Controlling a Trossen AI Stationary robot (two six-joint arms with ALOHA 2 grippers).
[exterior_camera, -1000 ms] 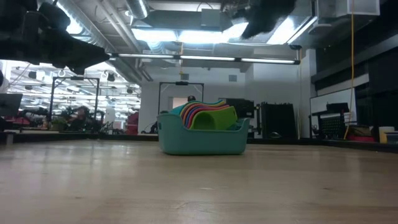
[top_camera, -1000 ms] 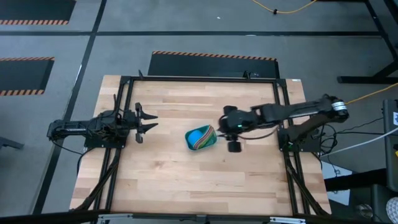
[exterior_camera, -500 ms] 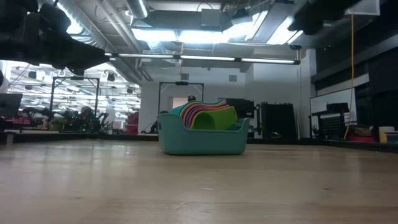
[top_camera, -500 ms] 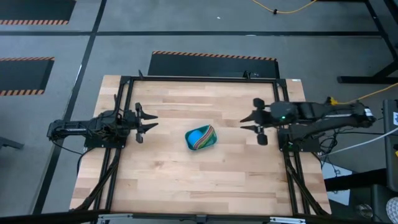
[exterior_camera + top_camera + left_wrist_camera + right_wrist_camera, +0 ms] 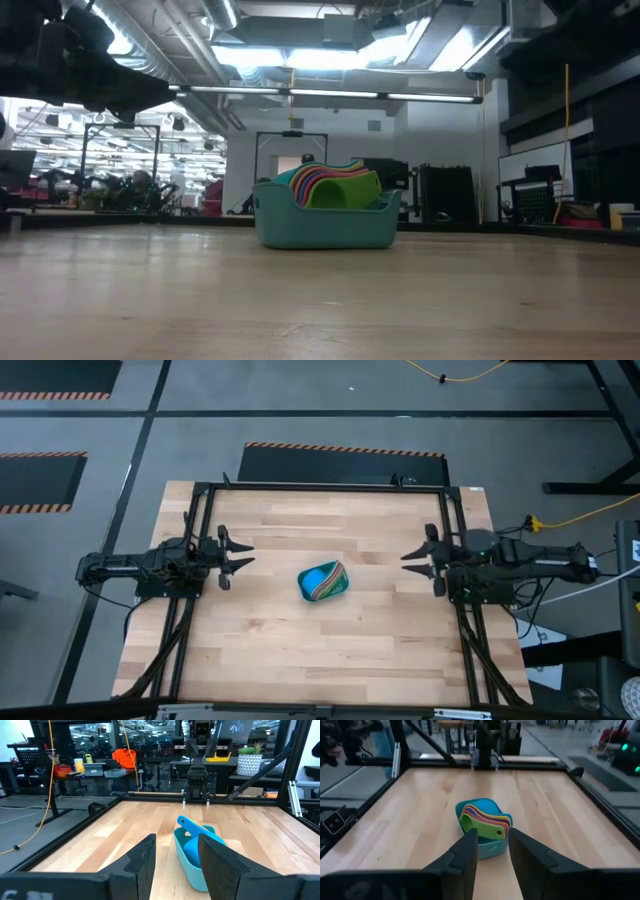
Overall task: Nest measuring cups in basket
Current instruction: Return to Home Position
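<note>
The teal basket [image 5: 322,582] [image 5: 325,228] stands on its base at the middle of the wooden table. Several measuring cups [image 5: 487,821] sit nested in it, leaning as one stack, the green one [image 5: 479,827] outermost, with a blue handle [image 5: 192,825] sticking up over the rim. My left gripper [image 5: 248,555] [image 5: 176,839] hovers open by the table's left edge, pointing level at the basket. By the right edge my right gripper [image 5: 412,561] [image 5: 492,832] is open, also facing the basket from well off. Neither has anything between its fingers.
A black frame rail [image 5: 320,487] runs around the table top, and both arm bases sit on its side rails. Bare wood [image 5: 320,650] lies all around the basket. Beyond the far edge, the low view shows a workshop room with racks.
My right gripper has drawn back from just right of the basket toward the table's right edge, rising a little and tipping up closer to level. Its fingers keep the same gap. The basket and cups have stayed where they were.
</note>
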